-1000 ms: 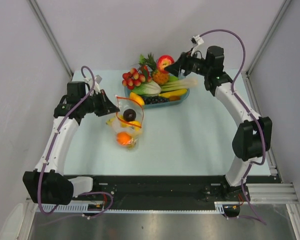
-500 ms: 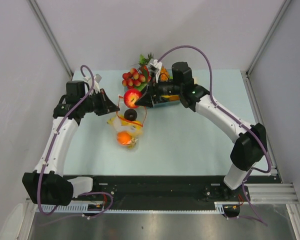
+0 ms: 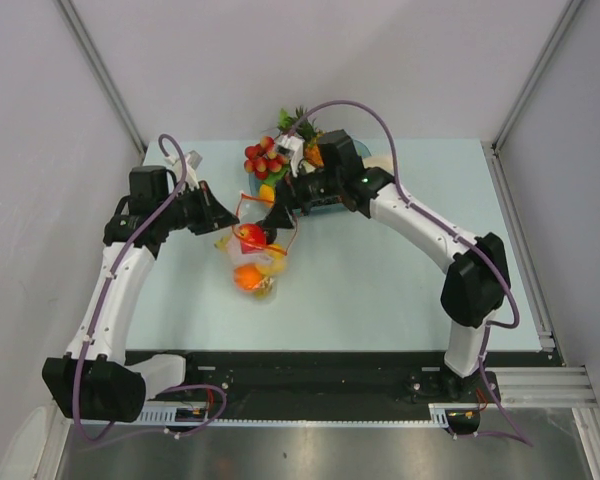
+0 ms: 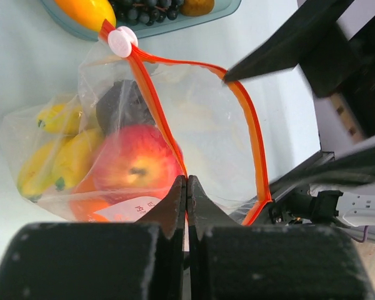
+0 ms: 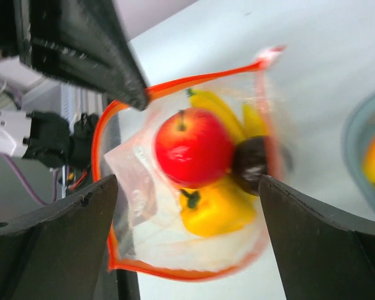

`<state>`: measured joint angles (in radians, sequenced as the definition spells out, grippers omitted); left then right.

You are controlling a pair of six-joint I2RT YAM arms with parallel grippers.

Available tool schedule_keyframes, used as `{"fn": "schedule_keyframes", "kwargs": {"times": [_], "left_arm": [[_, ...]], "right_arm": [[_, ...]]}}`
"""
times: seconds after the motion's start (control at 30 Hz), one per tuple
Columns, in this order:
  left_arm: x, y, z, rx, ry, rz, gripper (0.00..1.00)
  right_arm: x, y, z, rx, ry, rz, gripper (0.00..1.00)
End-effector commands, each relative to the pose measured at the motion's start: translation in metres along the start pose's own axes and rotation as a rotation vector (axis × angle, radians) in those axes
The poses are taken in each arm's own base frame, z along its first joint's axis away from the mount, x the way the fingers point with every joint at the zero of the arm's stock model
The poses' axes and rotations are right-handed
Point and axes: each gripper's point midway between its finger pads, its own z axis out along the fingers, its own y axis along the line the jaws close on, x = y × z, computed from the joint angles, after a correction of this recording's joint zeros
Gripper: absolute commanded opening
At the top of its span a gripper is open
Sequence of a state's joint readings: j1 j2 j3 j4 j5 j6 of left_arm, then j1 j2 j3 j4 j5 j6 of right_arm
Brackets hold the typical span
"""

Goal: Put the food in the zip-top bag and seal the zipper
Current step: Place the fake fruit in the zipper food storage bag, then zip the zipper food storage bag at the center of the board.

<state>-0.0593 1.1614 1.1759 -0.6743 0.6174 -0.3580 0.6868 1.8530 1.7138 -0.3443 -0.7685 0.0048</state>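
Note:
The zip-top bag (image 3: 257,256) lies on the table with its mouth held up and open. My left gripper (image 4: 187,181) is shut on the near side of the zipper (image 4: 245,106), the orange strip round that mouth. Inside lie a red apple (image 4: 134,165), a yellow banana bunch (image 4: 56,156), an orange (image 4: 87,207) and a dark round fruit (image 4: 122,106). My right gripper (image 5: 186,181) hangs open over the mouth. The apple (image 5: 192,147) rests below it inside the bag, free of both fingers. A yellow fruit (image 5: 215,212) lies under the apple.
A blue-tinted tray (image 4: 203,15) of other toy fruit stands just behind the bag, largely covered by my right arm. A red berry cluster (image 3: 263,158) and pineapple leaves (image 3: 296,118) show at its back. Grey walls close in both sides.
My right arm swung from the tray over to the bag carrying the red apple, then opened; the apple now lies inside the bag. The left gripper kept its hold.

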Motion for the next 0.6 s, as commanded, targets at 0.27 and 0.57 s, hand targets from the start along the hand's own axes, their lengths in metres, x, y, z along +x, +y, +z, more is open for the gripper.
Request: {"fn": "schedule_keyframes", "kwargs": {"times": [0.27,0.57], "left_arm": [[-0.002,-0.012,-0.007,0.050,-0.029,0.057,0.00],[0.006,-0.017,-0.010,0.065,-0.014,0.077,0.00]], "right_arm": [[-0.004,-0.043,-0.045,0.200,0.007,0.074,0.95],[0.033,-0.031,-0.007,0.108,0.118,0.132,0.66]]}}
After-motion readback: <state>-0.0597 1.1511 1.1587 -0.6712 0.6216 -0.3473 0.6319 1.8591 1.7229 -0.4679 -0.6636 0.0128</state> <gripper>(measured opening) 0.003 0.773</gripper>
